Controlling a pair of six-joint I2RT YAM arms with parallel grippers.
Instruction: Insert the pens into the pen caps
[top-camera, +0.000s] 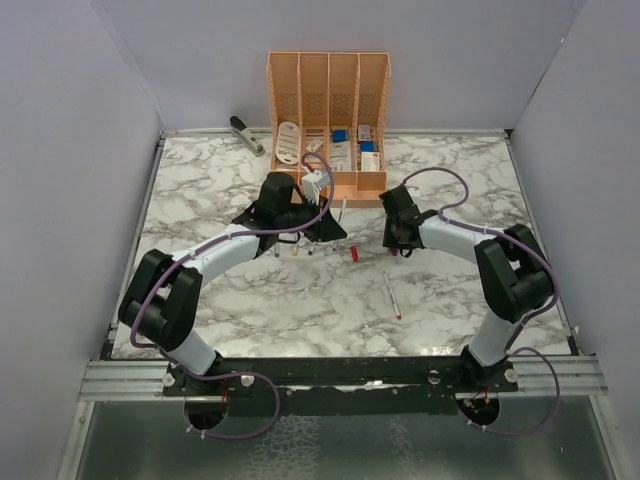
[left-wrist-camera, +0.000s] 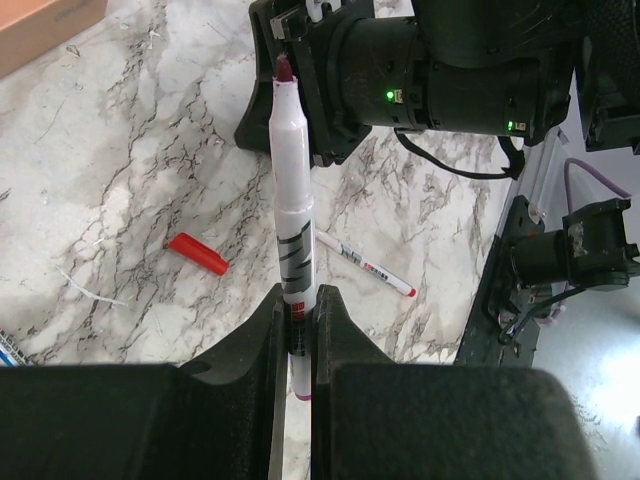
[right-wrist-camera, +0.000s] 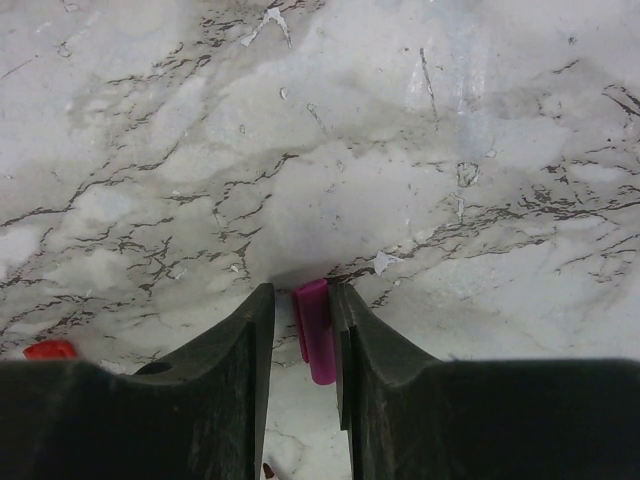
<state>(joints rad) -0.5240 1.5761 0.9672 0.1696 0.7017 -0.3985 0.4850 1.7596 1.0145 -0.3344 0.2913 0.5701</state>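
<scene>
Pen (left-wrist-camera: 294, 200) pinched upright between left gripper (left-wrist-camera: 300, 300) fingers, lower centre of frame. Purple cap (right-wrist-camera: 318, 340) lying on marble (right-wrist-camera: 400, 150) between right gripper (right-wrist-camera: 302, 295) fingers, narrowly spread, gap on left. Red cap (left-wrist-camera: 198, 253) loose, mid-left.

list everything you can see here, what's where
held pen: 1, white-grey with dark red tip, clamped in the left hand
loose pen: 1, white with red tip, on the marble right of centre
other pens: count unclear, ends showing beside the left arm
red cap: 1, red, lying on the marble
purple cap: 1, purple, between the right hand's fingers
organiser: 1, orange, back edge
grey tool: 1, back left
table: 1, white-grey marble
left hand: 1, black, shut on the held pen
right hand: 1, black, straddling the purple cap, gap on one side
</scene>
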